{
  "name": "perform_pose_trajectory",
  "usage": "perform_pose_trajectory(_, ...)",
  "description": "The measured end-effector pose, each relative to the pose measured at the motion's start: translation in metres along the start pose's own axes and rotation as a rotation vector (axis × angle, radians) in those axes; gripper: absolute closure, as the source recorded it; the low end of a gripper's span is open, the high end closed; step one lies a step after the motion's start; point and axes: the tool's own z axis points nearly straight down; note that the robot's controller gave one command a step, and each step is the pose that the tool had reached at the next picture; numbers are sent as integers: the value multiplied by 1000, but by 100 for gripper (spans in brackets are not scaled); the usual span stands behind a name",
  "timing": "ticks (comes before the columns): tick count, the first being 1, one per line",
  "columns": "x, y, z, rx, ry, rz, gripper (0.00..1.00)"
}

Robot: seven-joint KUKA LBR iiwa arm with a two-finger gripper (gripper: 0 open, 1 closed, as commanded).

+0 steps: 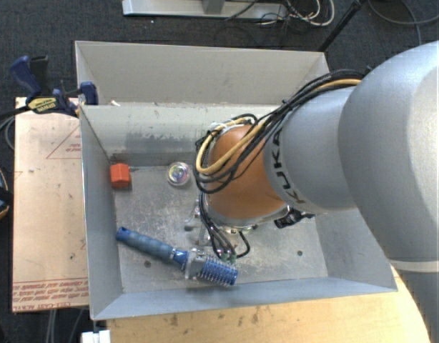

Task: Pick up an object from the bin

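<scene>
Three things lie in a grey metal bin (98, 206): a small orange block (119, 176) near the left wall, a shiny round trinket (179, 174) a little to its right, and a blue brush (156, 249) close to the near wall. The robot arm, with an orange wrist cover and looped cables, reaches in from the right and hangs low over the bin floor.

Its claw (205, 247) sits just above the brush, about where the handle meets the bristled head. Whether it touches the brush cannot be made out. Whether the claw is released or clenched cannot be told either, because the wrist and cables hide it.

The brush lies on a slant, with its handle end pointing up and left and its head down and right by the near wall. It is much the nearest thing to the claw, so a grasp would probably need to close across the handle rather than along it. The block and trinket lie well apart from the claw.
</scene>
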Motion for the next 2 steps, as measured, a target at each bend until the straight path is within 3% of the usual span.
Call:
perform_pose_trajectory(1,10,0,1,2,4,247,0)
perform_pose_trajectory(2,6,6,25,-3,-3,422,0)
